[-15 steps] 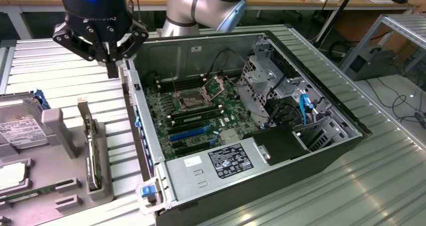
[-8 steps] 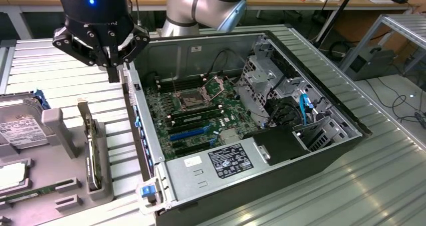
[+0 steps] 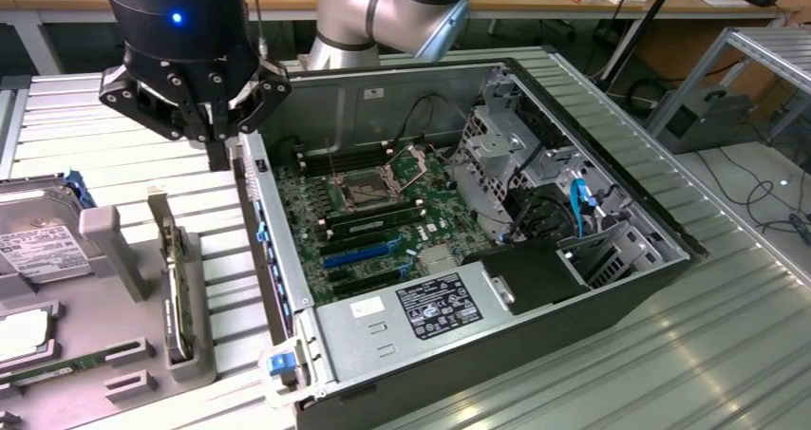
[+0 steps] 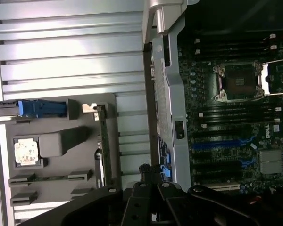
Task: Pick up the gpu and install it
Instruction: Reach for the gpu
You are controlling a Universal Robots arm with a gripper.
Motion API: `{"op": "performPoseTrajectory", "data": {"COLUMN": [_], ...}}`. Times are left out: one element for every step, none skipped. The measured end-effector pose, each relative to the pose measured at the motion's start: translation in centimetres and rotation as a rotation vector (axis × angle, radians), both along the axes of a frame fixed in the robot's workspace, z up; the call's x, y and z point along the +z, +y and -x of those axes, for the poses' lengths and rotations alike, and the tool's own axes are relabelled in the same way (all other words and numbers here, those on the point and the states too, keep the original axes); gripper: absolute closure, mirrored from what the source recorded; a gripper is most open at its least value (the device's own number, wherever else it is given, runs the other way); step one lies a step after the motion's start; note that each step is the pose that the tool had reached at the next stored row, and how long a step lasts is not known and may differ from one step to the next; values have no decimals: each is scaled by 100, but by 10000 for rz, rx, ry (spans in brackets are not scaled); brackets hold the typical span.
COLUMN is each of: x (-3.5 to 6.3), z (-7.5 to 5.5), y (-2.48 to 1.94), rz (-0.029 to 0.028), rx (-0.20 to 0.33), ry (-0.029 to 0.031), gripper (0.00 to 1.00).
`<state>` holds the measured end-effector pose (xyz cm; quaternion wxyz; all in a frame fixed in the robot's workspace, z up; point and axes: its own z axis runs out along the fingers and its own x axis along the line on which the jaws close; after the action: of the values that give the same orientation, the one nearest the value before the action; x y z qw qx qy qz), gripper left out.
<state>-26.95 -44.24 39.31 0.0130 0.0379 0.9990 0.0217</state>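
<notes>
Broadly, your bench (image 3: pixel 709 354) carries the open case (image 3: pixel 609 292) laid on its side, so the board (image 3: pixel 380 212) faces up and its slots can be reached from above. Just beside it, on the exterior view's left, the grey holder (image 3: pixel 108 269) keeps the parts apart in their own pockets. The hard drive (image 3: pixel 32 235) stands on edge there, while the gpu (image 3: pixel 174 288) stands on its long edge in a narrow groove, probably so that its upper edge is free to be pinched from above. Nothing touches the gpu, so the pick-up is not yet made.

Your gripper (image 3: pixel 218 159) points straight down and hangs about over the case wall that faces the holder. It is near the gpu's far end but apart from it. Its fingers (image 3: pixel 216 140) are clenched together on nothing. The blue slots (image 3: pixel 361 254) on the board lie bare, so by my reading the install has not begun.
</notes>
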Motion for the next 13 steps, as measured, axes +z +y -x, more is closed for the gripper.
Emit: {"op": "performPoseTrajectory", "data": {"x": [0, 0, -1, 0, 0, 0, 0, 0, -1, 0, -1, 0, 0], "z": [0, 0, 0, 0, 0, 0, 0, 0, 0, 0, 0, 0, 0], "y": [-20, -42, -58, -69, -82, -102, -119, -139, -173, -191, -219, -234, -245], "rz": [0, 0, 0, 1, 0, 1, 0, 0, 0, 0, -1, 1, 1], "rx": [0, 0, 0, -1, 0, -1, 0, -1, 0, 1, 0, 0, 0], "ry": [-1, 0, -1, 0, 0, 0, 0, 0, -1, 0, -1, 0, 0], "gripper": [89, 89, 89, 89, 89, 89, 89, 89, 89, 89, 89, 89, 89]}}
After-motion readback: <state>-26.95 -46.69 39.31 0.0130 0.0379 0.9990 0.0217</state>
